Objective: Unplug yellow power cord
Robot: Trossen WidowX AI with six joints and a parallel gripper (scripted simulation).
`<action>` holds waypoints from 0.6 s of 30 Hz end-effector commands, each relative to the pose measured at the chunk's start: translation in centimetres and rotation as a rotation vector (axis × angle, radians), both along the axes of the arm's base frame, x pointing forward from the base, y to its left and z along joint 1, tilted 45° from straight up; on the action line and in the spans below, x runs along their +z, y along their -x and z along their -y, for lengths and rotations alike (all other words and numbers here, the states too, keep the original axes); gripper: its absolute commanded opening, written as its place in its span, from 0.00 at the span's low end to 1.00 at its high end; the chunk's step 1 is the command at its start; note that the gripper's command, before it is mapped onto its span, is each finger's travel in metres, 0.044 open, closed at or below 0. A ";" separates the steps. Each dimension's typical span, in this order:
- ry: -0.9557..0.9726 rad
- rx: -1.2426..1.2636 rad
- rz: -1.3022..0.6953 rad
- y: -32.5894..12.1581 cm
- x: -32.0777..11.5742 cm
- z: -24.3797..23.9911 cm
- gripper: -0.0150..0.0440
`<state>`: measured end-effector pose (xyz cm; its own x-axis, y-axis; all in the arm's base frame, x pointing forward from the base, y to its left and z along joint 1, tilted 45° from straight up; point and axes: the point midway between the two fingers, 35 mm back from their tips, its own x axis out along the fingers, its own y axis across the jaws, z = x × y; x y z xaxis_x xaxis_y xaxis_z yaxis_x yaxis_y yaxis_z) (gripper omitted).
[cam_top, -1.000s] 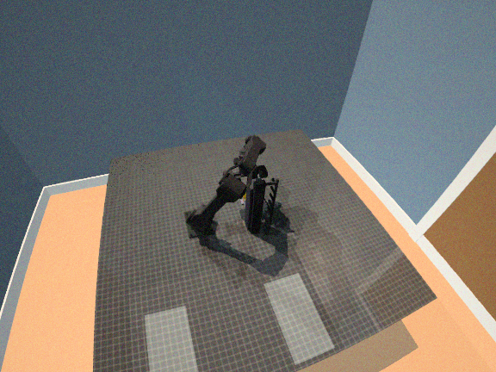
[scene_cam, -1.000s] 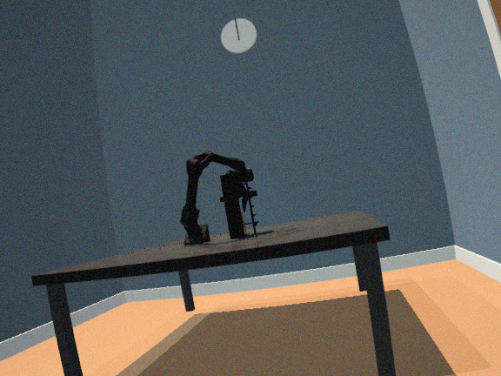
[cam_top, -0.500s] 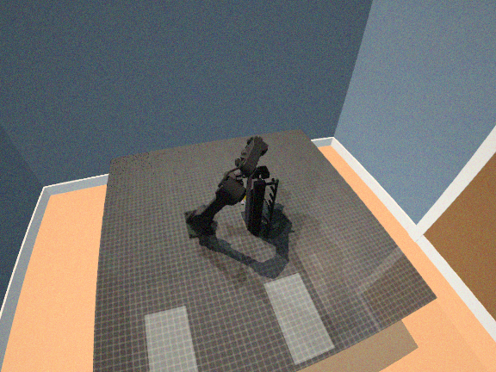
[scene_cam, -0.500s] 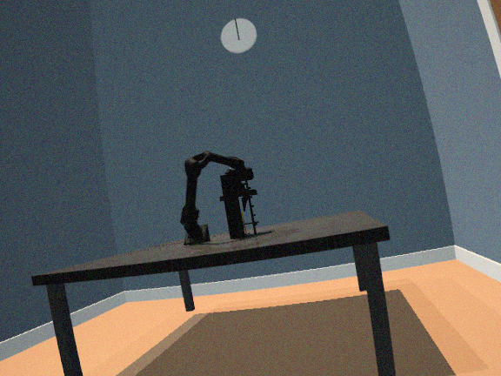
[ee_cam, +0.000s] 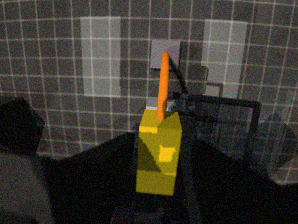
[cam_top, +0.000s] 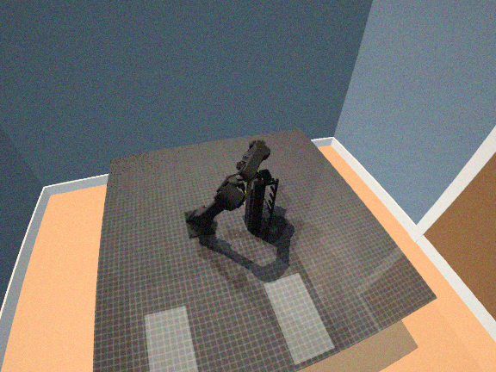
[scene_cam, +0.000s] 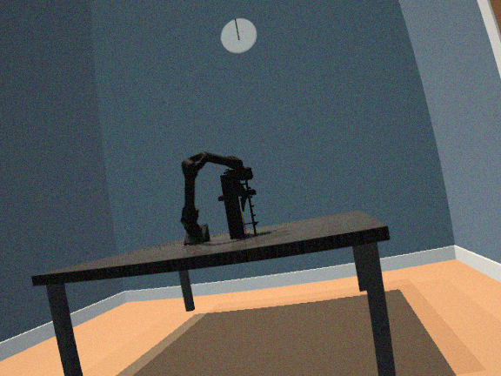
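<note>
A yellow block-shaped plug point(ee_cam: 159, 162) is in the lower middle of the wrist view. An orange cord point(ee_cam: 163, 85) runs from its top end towards a grey square point(ee_cam: 158, 55). My gripper point(ee_cam: 163, 143) is part-way open, its dark fingers on either side of the plug and not clearly pressed on it. A tall dark upright block point(cam_top: 255, 204) point(scene_cam: 232, 206), which looks like the power strip, stands close beside the gripper in the top and exterior views. Whether the plug is seated in it is hidden.
A thin dark frame with rungs point(cam_top: 275, 195) stands just right of the upright block; its bar point(ee_cam: 225, 101) also shows right of the plug in the wrist view. Two pale rectangles point(cam_top: 299, 319) point(cam_top: 170, 340) lie on the dark gridded table point(cam_top: 142, 241).
</note>
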<state>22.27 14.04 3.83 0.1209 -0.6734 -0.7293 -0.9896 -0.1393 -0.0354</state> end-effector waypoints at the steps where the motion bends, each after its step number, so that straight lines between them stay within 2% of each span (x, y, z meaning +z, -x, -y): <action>1: 0.011 0.004 -0.007 0.1 0.1 0.5 0.53; 18: 0.011 0.004 -0.006 0.0 -0.7 1.3 0.53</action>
<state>22.36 12.99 3.23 0.1181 -0.6769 -0.7265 -0.9898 -0.1389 -0.0315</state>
